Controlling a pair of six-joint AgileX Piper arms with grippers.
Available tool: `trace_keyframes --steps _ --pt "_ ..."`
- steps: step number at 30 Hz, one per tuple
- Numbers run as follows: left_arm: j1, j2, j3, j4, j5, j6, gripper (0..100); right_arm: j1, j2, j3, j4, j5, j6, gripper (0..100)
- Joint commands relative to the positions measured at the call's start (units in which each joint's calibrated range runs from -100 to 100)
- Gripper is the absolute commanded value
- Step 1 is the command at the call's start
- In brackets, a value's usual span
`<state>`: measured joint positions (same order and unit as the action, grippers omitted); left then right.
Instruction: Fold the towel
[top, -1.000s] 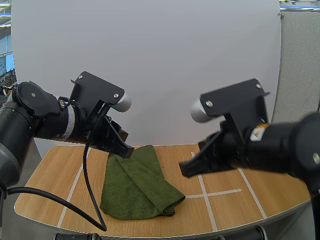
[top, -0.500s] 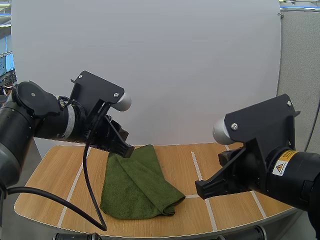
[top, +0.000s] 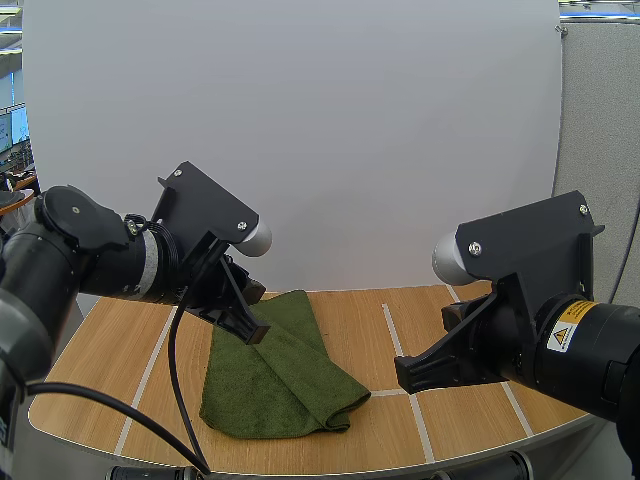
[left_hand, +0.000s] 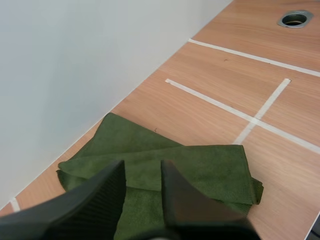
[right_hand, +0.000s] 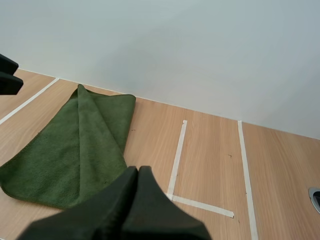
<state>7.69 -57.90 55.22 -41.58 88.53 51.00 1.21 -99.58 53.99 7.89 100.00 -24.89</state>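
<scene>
**Towel part-folded, neither claw on it**

Dark green terry towel (top: 275, 385) lies on the light wooden surface (top: 120, 350), toward 8 o'clock from the surface's centre. Its long axis runs 12 to 6 o'clock. It is already doubled lengthwise, and one layer splays out toward 4 o'clock at the near end.

Left claw (top: 252, 330) is released. In the left wrist view its jaws stand apart with cloth showing through the gap. It hovers over the towel's 11 o'clock edge and doesn't touch it.

Right claw (top: 405, 378) is clenched on nothing, its jaws together as one wedge. It sits well clear at the towel's 3 o'clock, above the white tape lines (top: 440, 385).

My read on handling:
- The towel is light, limp and has no stiffness, so it will drape and sag from any single pinch.
- The pile is grippy rather than slippery, but the stacked layers can shear apart.
- Best to pinch at the corners, catching both layers, one claw on each corner of the 12 o'clock end.
- A mid-edge grab would likely bunch the cloth.
- The splayed 4 o'clock layer probably needs squaring up before the next fold.
</scene>
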Motion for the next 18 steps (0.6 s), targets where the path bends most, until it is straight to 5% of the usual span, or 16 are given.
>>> trace_keyframes --steps 1,6,11,14,18 --pt "-0.02 5.7 0.3 -2.1 6.8 5.8 41 0.1 -0.4 0.2 -0.5 0.0 0.1 0" --pt "-0.02 11.4 0.3 -4.2 7.6 7.1 36 0.1 -0.4 0.2 -0.5 0.0 0.1 0" --pt "-0.15 16.8 0.3 -7.4 7.6 10.4 0 0.1 -0.4 0.2 -0.5 0.0 0.1 0" --pt "-0.24 20.2 0.3 -9.1 8.2 14.4 0 0.1 -0.4 0.2 -0.5 0.0 0.1 0" --pt "-3.02 24.2 0.3 -6.7 8.0 15.5 0 0.1 -0.4 0.2 -0.4 0.0 0.1 0"
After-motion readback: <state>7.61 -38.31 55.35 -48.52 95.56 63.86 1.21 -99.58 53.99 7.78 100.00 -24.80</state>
